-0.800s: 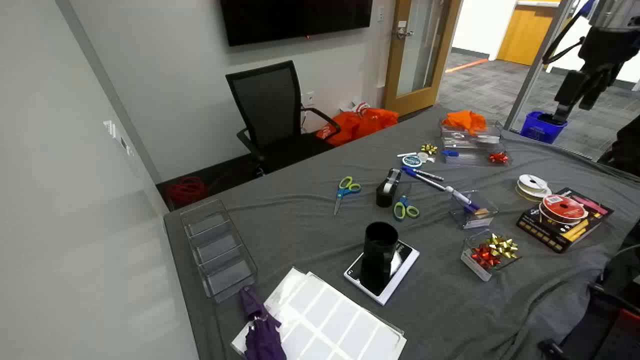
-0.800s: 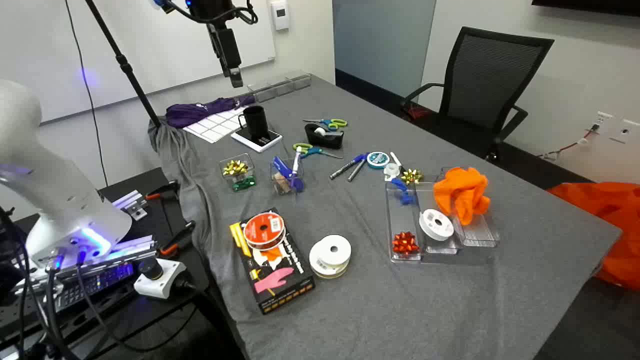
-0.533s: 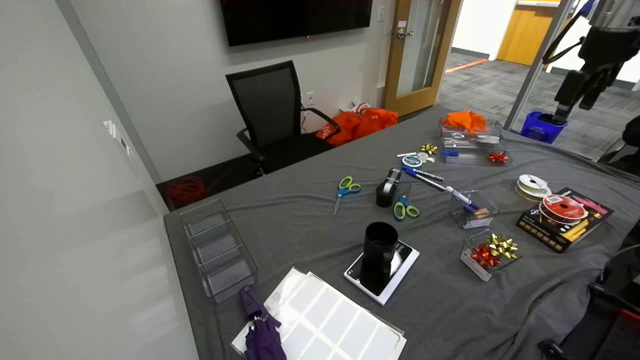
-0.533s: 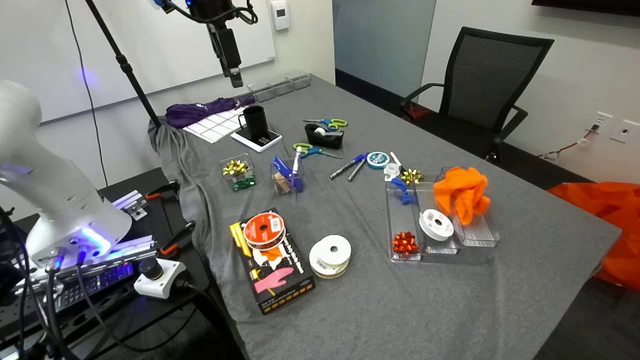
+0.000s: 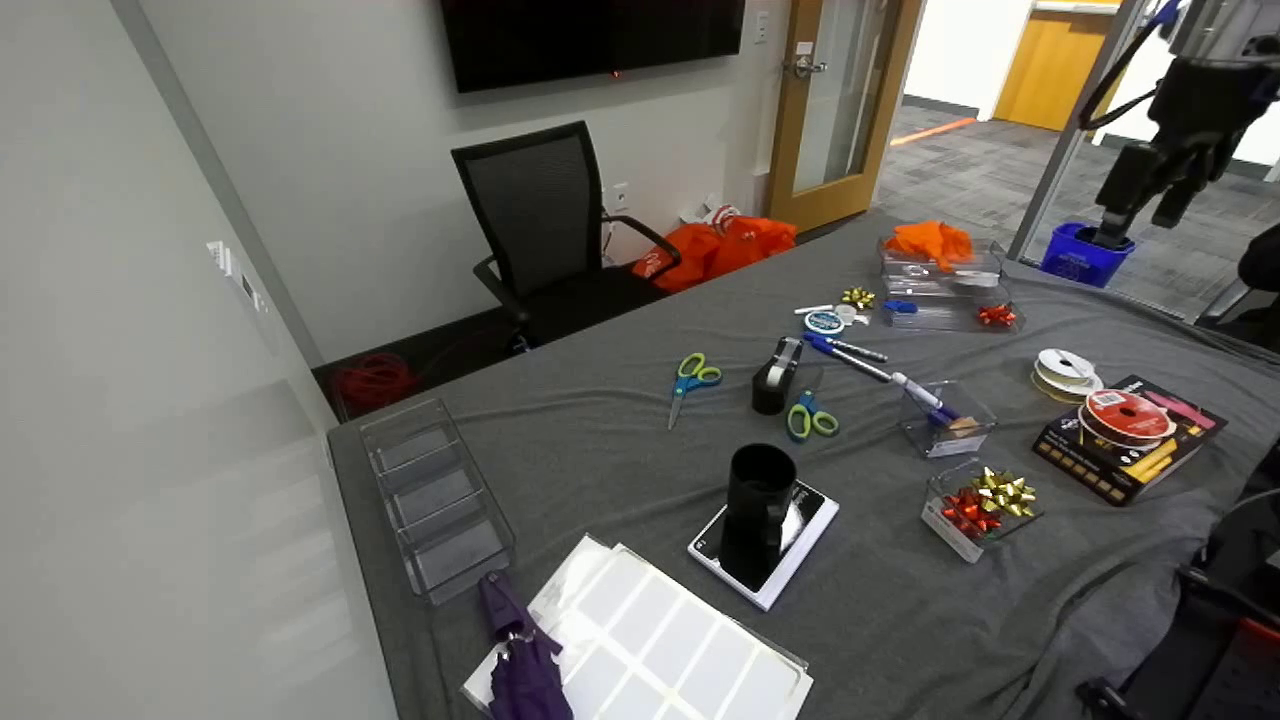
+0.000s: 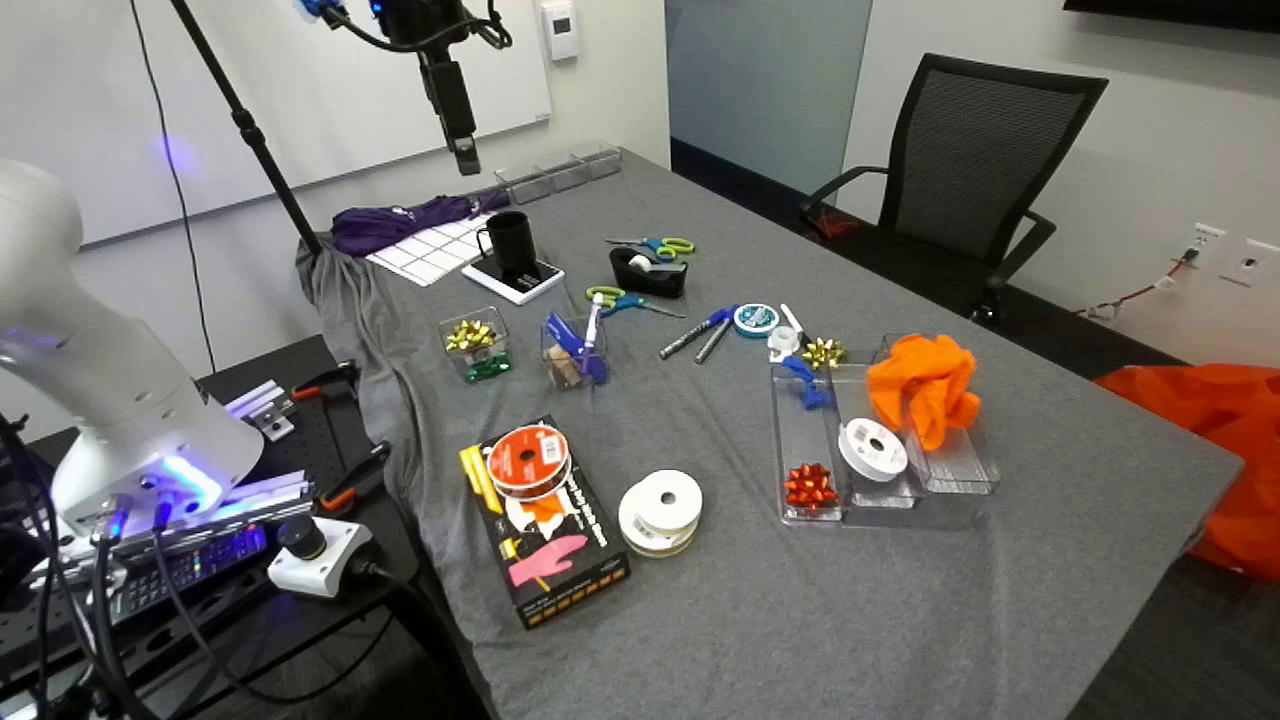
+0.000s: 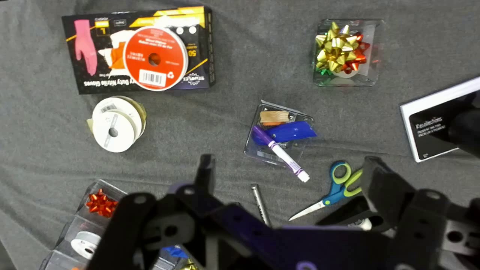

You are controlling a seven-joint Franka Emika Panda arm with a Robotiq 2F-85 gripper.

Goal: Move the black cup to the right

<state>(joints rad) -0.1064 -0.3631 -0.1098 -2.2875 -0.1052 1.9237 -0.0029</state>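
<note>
The gripper (image 7: 291, 172) hangs empty, its fingers wide apart — probably spread to admit the black cup (image 6: 512, 243), which stands upright lower and well beyond them, past the right-hand finger in the wrist view, raised by the ink-pad box (image 7: 433, 129) beneath

In an exterior view, the robot's white arm (image 6: 110, 390) is standing at the left edge, its base (image 6: 190, 485) glowing blue-white. In both exterior views, the black gripper (image 5: 1138, 226) is hanging beneath the wrist (image 5: 1225, 30), pointing almost straight down. In the wrist view, its two fingers (image 7: 378, 183) are standing wide apart.
</note>
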